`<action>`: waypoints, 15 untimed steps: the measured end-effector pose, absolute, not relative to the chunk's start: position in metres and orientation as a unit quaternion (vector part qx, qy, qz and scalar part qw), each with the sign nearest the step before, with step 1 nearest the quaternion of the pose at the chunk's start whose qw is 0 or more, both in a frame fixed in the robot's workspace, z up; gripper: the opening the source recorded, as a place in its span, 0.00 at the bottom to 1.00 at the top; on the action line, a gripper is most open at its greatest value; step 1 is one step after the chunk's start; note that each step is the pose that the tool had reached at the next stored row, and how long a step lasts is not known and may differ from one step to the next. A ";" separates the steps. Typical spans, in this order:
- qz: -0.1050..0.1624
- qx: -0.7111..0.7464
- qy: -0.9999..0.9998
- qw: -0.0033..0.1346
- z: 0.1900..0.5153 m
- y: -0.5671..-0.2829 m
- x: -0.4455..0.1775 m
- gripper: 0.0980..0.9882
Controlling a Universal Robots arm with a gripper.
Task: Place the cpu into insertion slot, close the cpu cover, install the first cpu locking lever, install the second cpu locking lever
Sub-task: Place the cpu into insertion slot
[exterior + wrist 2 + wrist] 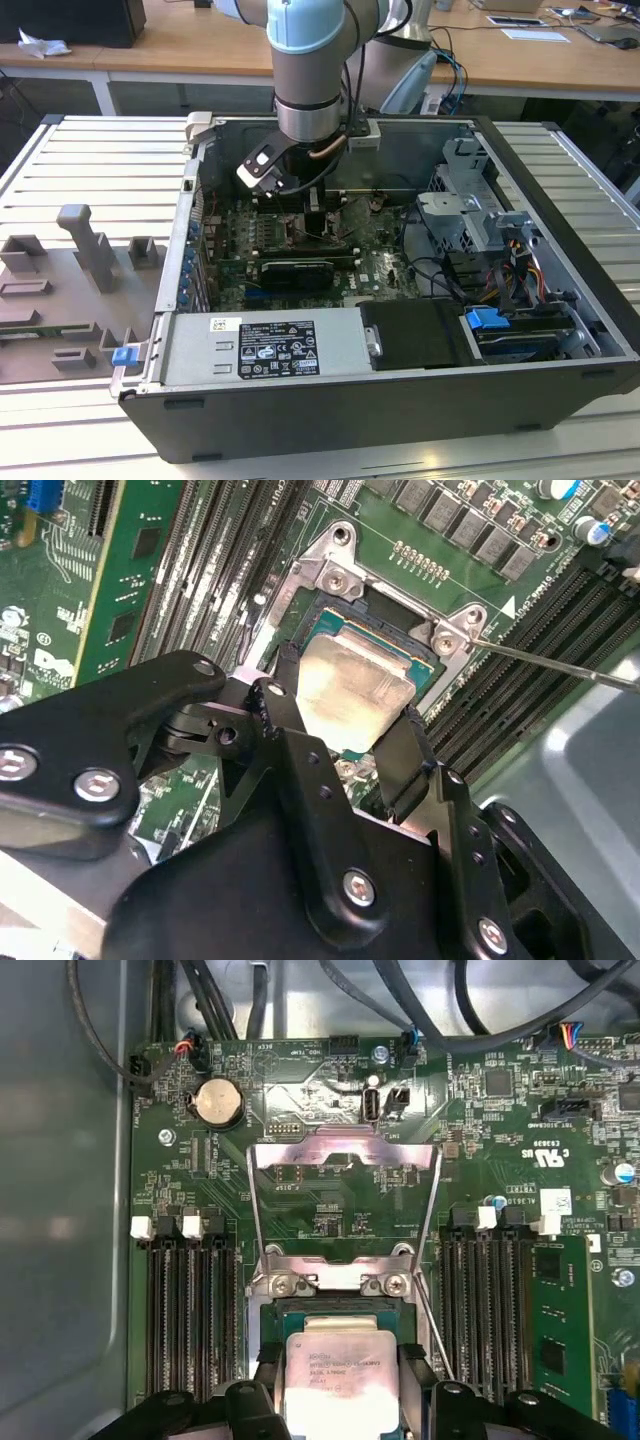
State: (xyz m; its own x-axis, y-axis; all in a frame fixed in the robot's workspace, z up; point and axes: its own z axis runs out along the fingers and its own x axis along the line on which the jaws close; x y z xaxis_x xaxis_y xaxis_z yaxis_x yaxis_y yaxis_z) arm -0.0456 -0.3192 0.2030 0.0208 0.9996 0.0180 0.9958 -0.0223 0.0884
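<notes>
The cpu (350, 690), a pale silver square chip, sits between my gripper's (345, 720) two black fingers (283, 695), directly over the insertion slot (330, 605) and level with its metal rim. The fingers press on two opposite edges of the chip. In the first wrist view the cpu (335, 1375) is at the socket (335, 1310), and the cpu cover (345, 1155), a silvery frame with an open middle, stands swung open beyond it. A thin locking lever (560, 665) sticks out beside the socket. In the exterior view my gripper (310, 215) reaches down into the computer case.
Long black memory slots (190, 1300) flank the socket on both sides, and a green card (560, 1320) stands beside one bank. A white-labelled power supply (270, 350) lines the case's near wall, with a drive cage (470, 200) and cables on the exterior view's right.
</notes>
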 end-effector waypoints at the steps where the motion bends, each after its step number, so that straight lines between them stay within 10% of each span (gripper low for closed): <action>1: 0.037 0.715 0.697 0.025 0.202 -0.319 -0.046 0.50; 15: 0.037 0.720 0.692 0.026 0.199 -0.319 -0.045 0.59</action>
